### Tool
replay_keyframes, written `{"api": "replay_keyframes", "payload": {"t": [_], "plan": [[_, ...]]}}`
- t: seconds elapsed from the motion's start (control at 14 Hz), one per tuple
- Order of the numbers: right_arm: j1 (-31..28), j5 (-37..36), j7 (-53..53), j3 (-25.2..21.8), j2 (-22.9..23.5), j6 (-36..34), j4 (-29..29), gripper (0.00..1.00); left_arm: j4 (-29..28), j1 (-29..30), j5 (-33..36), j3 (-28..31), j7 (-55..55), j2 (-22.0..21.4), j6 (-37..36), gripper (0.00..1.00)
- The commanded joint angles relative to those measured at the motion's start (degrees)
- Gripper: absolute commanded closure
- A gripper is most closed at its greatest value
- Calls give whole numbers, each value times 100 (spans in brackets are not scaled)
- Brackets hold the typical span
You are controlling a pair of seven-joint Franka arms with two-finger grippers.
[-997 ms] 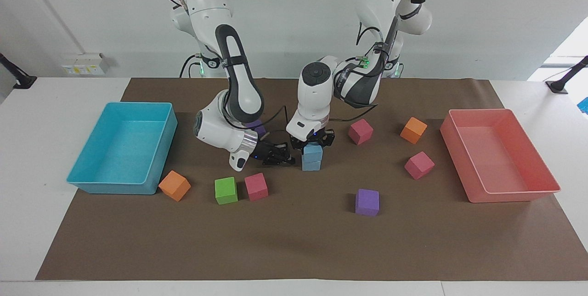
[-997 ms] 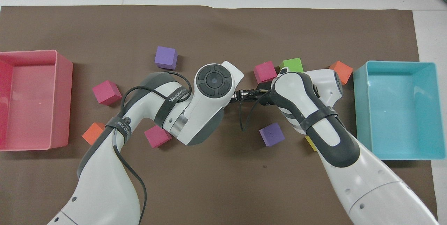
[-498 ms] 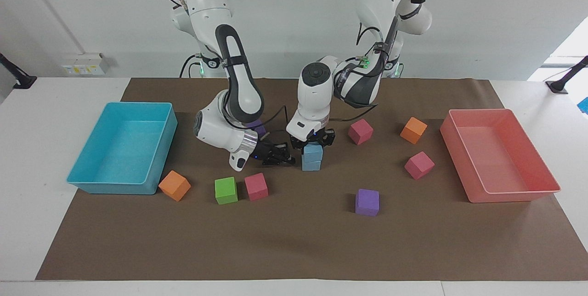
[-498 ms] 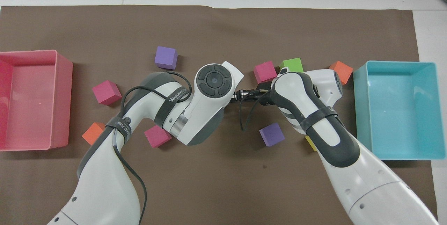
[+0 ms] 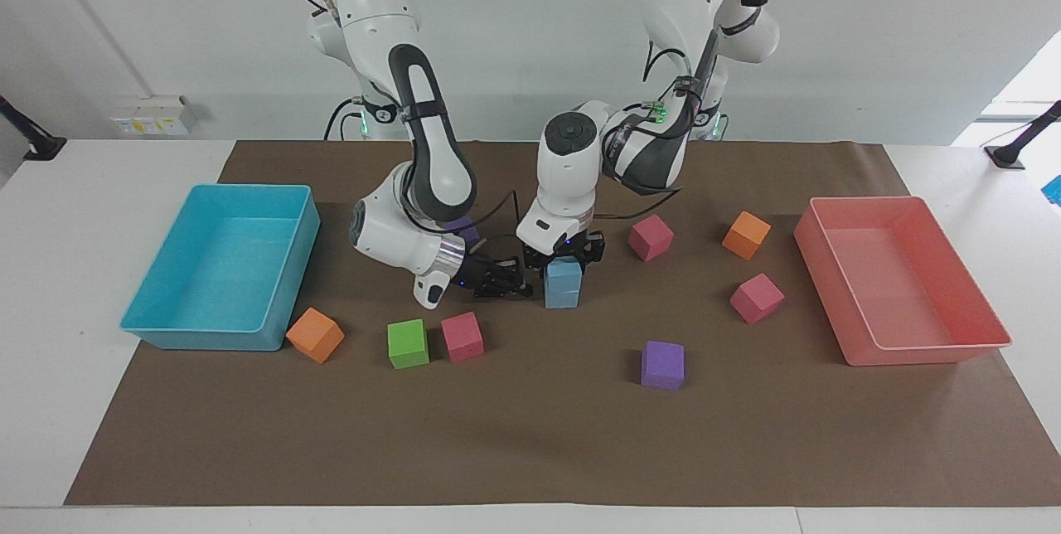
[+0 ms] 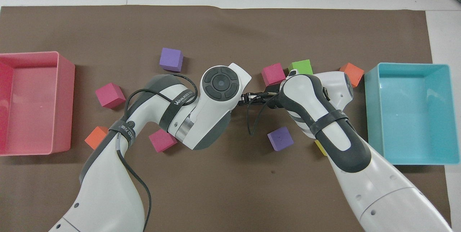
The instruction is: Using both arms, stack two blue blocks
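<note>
Plainly, the two blue blocks (image 5: 563, 285) are showing in the facing view alone; in the overhead view the left arm's wrist (image 6: 216, 106) is covering them completely. They are standing one on the other as a pale, matte blue column on the brown paper (image 5: 530, 434) that is covering the desk (image 5: 83, 227). Their edges are lining up, and the seam between them is barely showing.

The left gripper (image 5: 564, 252) is hanging directly over this column, right down at the upper block's top. Whether its jaws are apart or clamped on that block, I cannot tell. The right gripper (image 5: 520, 285) is lying low just beside the column, toward the right arm's end of the desk, with its jaws together and gripping nothing.

A purple block (image 5: 466, 227) is peeking out past the right arm in the facing view, mostly hidden, while the overhead view is showing it whole. A yellow block (image 6: 319, 148) is showing only as a sliver under the right arm, and only from overhead. A pink block (image 5: 462, 337) and a green block (image 5: 408, 343) are lying near the right gripper's jaws, farther from the robots than the column.
</note>
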Motion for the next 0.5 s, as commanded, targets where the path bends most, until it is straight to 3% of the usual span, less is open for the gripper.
{"api": "replay_keyframes", "payload": {"t": [0.0,0.14,0.43], "plan": [[-60,204,-181,55,-5,118,-57,100,-53,-61,-78,89,11,-225,-12,0],[-78,90,-207,55,3,109,-4,100,-70,-17,-87,89,10,-454,-152,0],[-69,-94,-16,20,-154,109,31,100,-96,1,-87,98,37,-893,-1117,0]]}}
